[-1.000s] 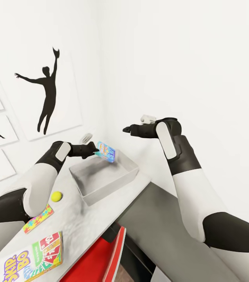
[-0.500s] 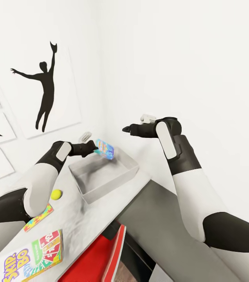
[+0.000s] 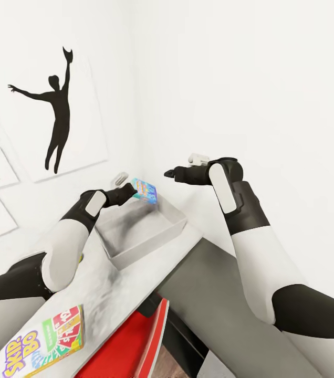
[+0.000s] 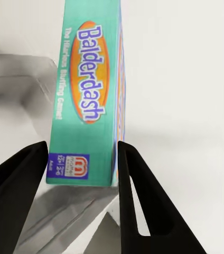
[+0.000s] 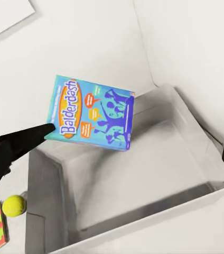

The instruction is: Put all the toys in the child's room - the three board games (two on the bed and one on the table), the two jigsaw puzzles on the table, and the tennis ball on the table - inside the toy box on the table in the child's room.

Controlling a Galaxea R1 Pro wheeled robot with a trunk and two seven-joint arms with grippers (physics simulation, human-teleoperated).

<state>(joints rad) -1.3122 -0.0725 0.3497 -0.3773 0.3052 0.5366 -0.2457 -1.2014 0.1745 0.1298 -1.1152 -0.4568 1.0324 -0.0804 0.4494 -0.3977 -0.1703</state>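
Room is tight: I see my left gripper pinching the Balderdash game above the toy box far rim at twelve o'clock beside the wall, right gripper spread, SKIP-BO box cut off.

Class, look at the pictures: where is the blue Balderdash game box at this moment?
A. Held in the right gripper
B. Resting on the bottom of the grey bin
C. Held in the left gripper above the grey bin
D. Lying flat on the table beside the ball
C: the left gripper clamps the game box by its edge, in the air over the open grey bin.
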